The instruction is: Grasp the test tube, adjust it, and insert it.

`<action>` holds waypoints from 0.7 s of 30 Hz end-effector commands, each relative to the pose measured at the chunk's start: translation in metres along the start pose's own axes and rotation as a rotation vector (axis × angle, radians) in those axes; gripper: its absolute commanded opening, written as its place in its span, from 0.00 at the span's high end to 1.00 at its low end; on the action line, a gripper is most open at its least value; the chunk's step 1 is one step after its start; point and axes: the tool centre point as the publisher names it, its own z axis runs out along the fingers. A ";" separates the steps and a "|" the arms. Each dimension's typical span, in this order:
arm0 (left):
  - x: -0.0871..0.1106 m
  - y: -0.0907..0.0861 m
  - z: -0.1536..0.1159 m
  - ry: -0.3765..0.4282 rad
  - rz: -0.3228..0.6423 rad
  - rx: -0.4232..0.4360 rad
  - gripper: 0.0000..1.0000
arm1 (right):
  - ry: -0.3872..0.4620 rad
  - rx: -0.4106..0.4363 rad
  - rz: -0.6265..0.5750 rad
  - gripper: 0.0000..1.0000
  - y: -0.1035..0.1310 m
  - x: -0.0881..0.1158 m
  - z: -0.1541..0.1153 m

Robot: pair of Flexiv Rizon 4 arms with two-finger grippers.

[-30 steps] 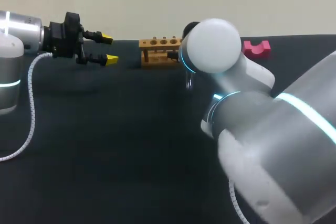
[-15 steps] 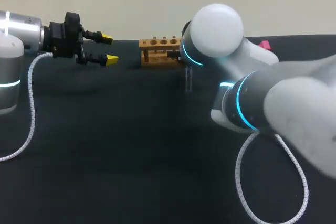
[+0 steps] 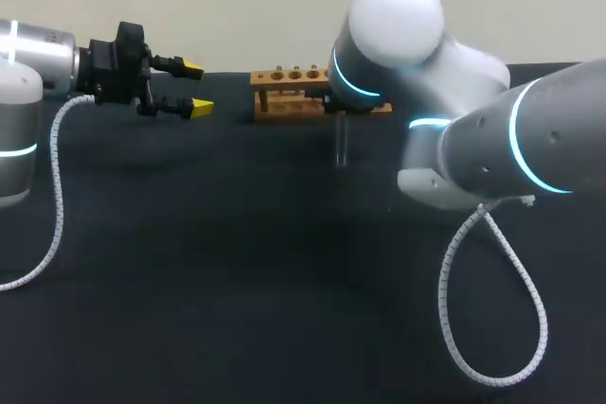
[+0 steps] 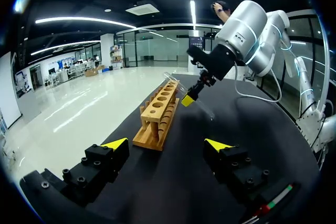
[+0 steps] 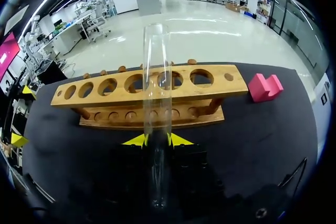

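Tube (image 5: 157, 114) clamped between right gripper (image 5: 156, 140) fingers, tilted well over, long axis crosswise to those fingers, just before wooden rack (image 5: 152, 95). Left gripper (image 3: 194, 87) spread apart, well aside.

The left arm (image 3: 24, 73) and right arm (image 3: 473, 139) are silver-white with cyan light rings and white coiled cables (image 3: 546, 324). The screw-studded left claw (image 3: 196, 88) and the right claw (image 5: 157, 141) are black, with 2 yellow tips each.
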 end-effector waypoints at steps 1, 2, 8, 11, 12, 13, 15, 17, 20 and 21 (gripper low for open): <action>0.001 -0.001 -0.001 -0.004 0.003 -0.003 0.00 | 0.051 0.014 0.009 1.00 0.001 -0.002 -0.006; 0.001 -0.001 -0.001 -0.004 0.003 -0.003 0.00 | 0.047 0.018 0.013 1.00 0.001 -0.002 -0.008; 0.001 -0.001 -0.001 -0.004 0.003 -0.003 0.00 | 0.018 0.046 0.030 1.00 -0.001 -0.003 -0.020; 0.001 -0.001 -0.001 -0.004 0.003 -0.003 0.00 | 0.004 0.065 0.043 1.00 -0.002 -0.004 -0.027; 0.001 -0.001 -0.001 -0.004 0.003 -0.003 0.00 | -0.002 0.069 0.047 1.00 -0.003 -0.004 -0.029; 0.001 -0.001 -0.001 -0.004 0.003 -0.003 0.00 | -0.009 0.073 0.049 1.00 -0.004 -0.005 -0.031; 0.001 -0.001 -0.001 -0.004 0.003 -0.003 0.00 | -0.022 0.086 0.050 1.00 -0.004 -0.007 -0.035; 0.001 -0.001 -0.001 -0.004 0.003 -0.003 0.00 | -0.038 0.096 0.051 1.00 -0.005 -0.009 -0.039; 0.001 -0.001 -0.001 -0.004 0.003 -0.003 0.00 | -0.049 0.105 0.055 1.00 -0.006 -0.011 -0.043; 0.001 -0.001 -0.001 -0.004 0.003 -0.003 0.00 | -0.053 0.108 0.056 1.00 -0.007 -0.010 -0.044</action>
